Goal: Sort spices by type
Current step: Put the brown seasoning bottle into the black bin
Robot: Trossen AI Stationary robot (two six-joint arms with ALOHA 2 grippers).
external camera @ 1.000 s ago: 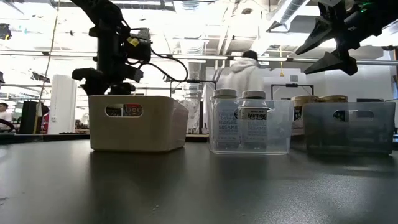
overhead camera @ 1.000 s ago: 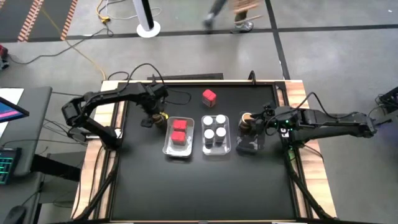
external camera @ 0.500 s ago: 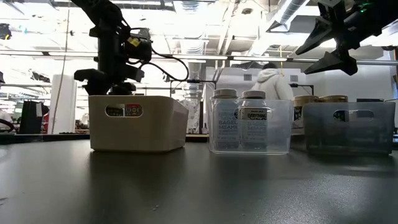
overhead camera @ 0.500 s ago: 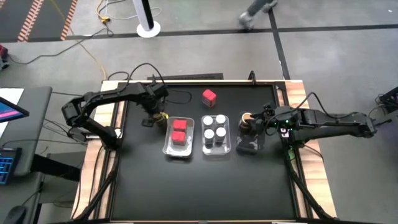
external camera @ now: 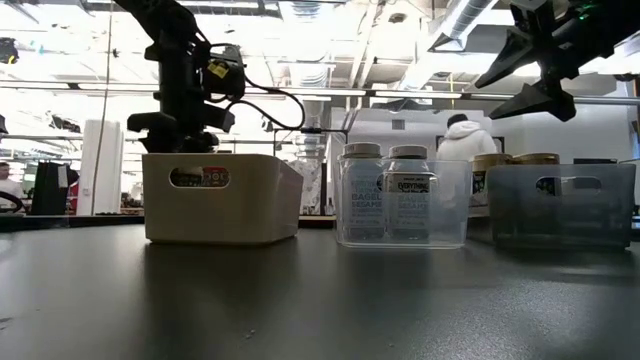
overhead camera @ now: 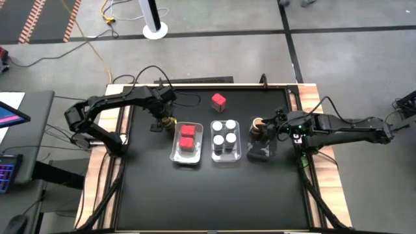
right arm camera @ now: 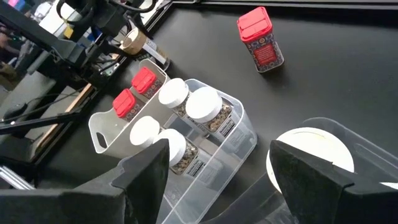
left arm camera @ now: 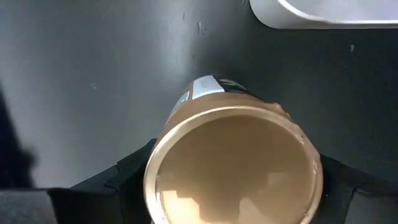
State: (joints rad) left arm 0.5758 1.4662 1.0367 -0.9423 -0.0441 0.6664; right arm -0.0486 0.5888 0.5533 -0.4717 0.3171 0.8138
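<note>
A tan-lidded round jar (left arm camera: 233,168) sits between the fingers of my left gripper (overhead camera: 165,123), just left of the left tray (overhead camera: 174,151). That tray holds two red boxes (overhead camera: 187,136). The middle tray (overhead camera: 225,158) holds several white-lidded jars (overhead camera: 225,138). The right tray (overhead camera: 261,155) holds a tan-lidded jar (overhead camera: 257,123). Above it my right gripper (right arm camera: 224,186) hangs open with nothing between its fingers. One red box (overhead camera: 218,100) stands alone on the mat at the far side. My left gripper pinches the tan-lidded jar by its lid's rim (left arm camera: 151,186), one finger on each side. The fingers come from above, pointing steeply down. The jar is tilted, its label side (left arm camera: 202,87) showing past the lid. Whether its base is on the mat I cannot tell.
The three trays stand side by side across the middle of the black mat (overhead camera: 214,195). The near half of the mat lies free. A person (external camera: 468,140) stands in the room beyond the table.
My left gripper has rolled a little about its own pointing line, still shut on the tan-lidded jar, and has stayed in place. My right gripper has kept still.
</note>
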